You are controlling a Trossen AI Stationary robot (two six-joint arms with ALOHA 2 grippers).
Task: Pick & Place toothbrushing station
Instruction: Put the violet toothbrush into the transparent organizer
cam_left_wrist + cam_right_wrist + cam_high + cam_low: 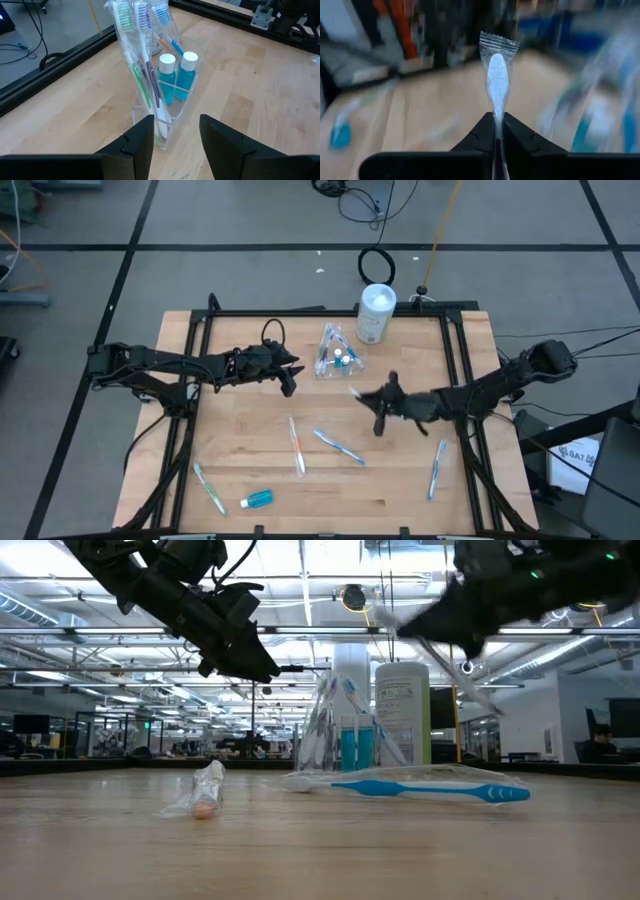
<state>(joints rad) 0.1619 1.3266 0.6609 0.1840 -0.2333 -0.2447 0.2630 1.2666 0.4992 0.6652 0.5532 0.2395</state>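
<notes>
A clear plastic holder (pixel 167 95) stands upright on the table's far middle (pixel 337 352). It holds several wrapped toothbrushes (pixel 135 55) and two blue bottles (pixel 176 75). My left gripper (pixel 175 122) is open and empty just left of it (pixel 290 383), fingers pointing at it. My right gripper (pixel 373 404) is shut on a wrapped white toothbrush (pixel 497 75), above the table and right of the holder. Loose toothbrushes (pixel 297 445) (pixel 338 445) (pixel 210 488) (pixel 437 468) and a blue bottle (pixel 257 499) lie flat on the near half. My right gripper pinches the wrapped toothbrush's handle (pixel 497 113) between its two fingers, a little below the head. The head and the crimped wrapper end (pixel 498 41) stick out beyond the fingertips. The brush is lifted clear of the table (pixel 440 655), tilted.
A white cylindrical canister (pixel 375 312) stands just right of and behind the holder. A black frame rail (pixel 330 312) runs along the far edge and down both sides of the wooden table (pixel 250 420). An orange-and-white toothbrush (pixel 430 788) lies nearest the low camera.
</notes>
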